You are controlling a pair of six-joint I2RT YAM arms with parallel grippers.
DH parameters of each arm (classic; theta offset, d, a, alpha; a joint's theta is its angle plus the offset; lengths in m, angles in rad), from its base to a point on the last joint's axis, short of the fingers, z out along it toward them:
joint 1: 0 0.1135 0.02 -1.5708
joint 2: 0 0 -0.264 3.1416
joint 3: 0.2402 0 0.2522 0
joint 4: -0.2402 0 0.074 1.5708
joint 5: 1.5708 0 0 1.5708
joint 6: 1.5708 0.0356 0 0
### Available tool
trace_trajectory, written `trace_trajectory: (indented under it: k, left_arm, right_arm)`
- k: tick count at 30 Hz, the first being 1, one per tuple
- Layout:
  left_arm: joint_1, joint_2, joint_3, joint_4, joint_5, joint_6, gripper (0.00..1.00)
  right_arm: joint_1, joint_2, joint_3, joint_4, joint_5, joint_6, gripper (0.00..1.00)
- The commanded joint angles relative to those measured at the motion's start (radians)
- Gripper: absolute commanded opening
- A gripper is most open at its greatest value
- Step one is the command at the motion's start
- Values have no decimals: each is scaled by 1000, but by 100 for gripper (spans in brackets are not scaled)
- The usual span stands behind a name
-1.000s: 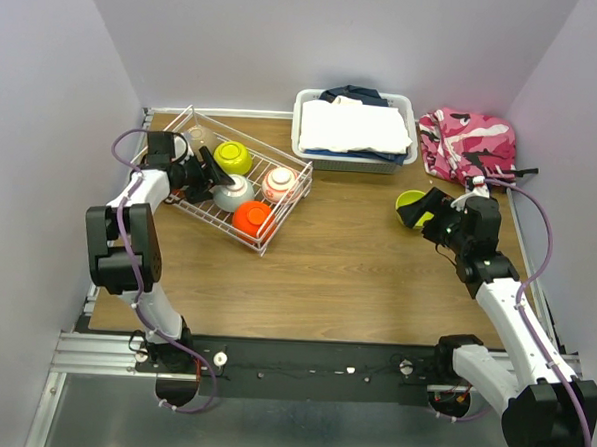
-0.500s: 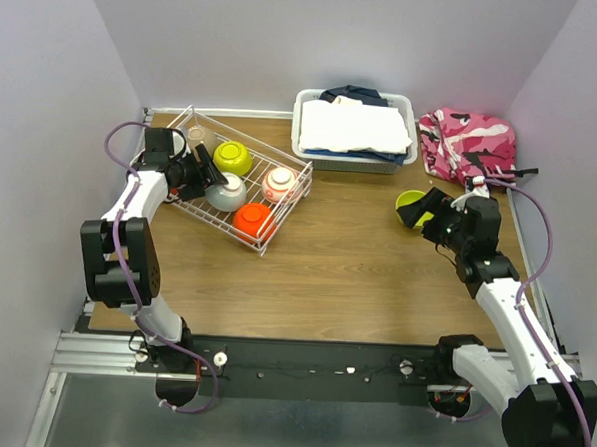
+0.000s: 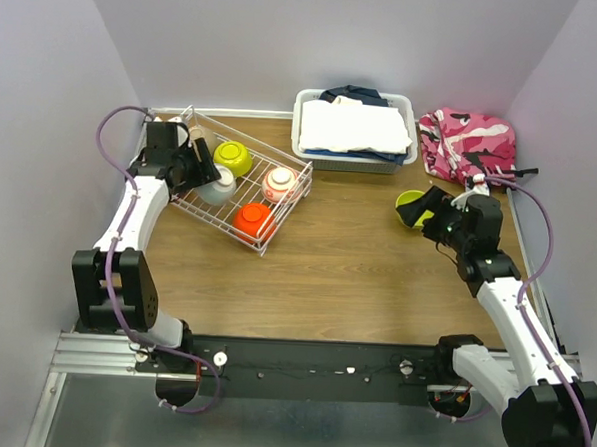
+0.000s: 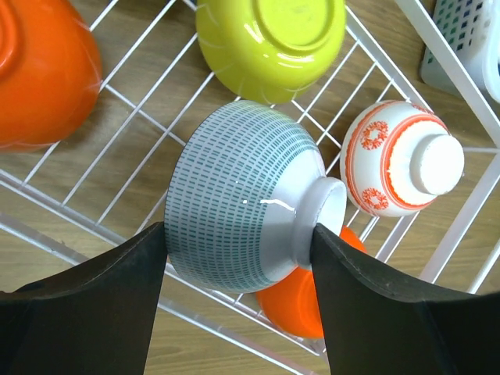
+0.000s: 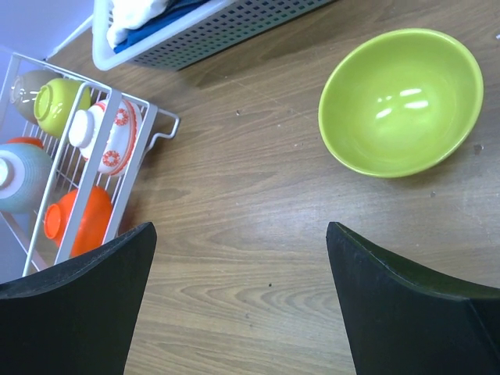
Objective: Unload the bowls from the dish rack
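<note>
The white wire dish rack (image 3: 292, 195) sits at the back left of the table. In it I see a lime-yellow bowl (image 4: 269, 39), a white-pink bowl (image 4: 398, 160), two orange bowls (image 4: 39, 70) (image 4: 312, 305), and above them a pale grey bowl (image 4: 242, 203) held on its side. My left gripper (image 4: 238, 230) is shut on the pale grey bowl, one finger at its rim and the other on its foot. Another lime-yellow bowl (image 5: 398, 101) stands upright on the wood at the right. My right gripper (image 5: 238, 234) hovers open just short of it, holding nothing.
A white plastic bin (image 3: 351, 136) of folded cloth stands at the back centre. A pink patterned cloth (image 3: 468, 142) lies in the back right corner. Purple walls close in the table on the left, back and right.
My left gripper has closed onto the pale grey bowl and lifted it off the rack, slightly left, as the left arm swung outward. The right arm has not moved.
</note>
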Motion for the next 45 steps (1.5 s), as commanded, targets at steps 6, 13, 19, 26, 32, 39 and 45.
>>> trace_trajectory:
  k: [6, 13, 19, 26, 32, 39, 45]
  left_arm:
    - [-258, -146, 97, -3, -372, 227, 50]
    - [-469, -218, 62, 107, -556, 413, 48]
    - [-691, -278, -16, 251, -680, 630, 43]
    - [-979, -295, -172, 487, -843, 934, 43]
    - [-1173, -219, -275, 705, -955, 1144, 43]
    - [-1358, -84, -415, 1088, -1076, 1407, 43]
    - [-1455, 68, -484, 1409, -1145, 1610, 43]
  right_arm:
    - [-3, 8, 85, -70, -54, -58, 97]
    - [-2, 26, 122, -107, -92, -75, 97]
    - [-2, 52, 151, -123, -153, -63, 96]
    - [-2, 112, 217, -184, -213, -58, 96]
    - [-2, 167, 274, -258, -233, -66, 96]
    - [1, 230, 320, -330, -249, -63, 96]
    - [23, 287, 381, -388, -238, -63, 95]
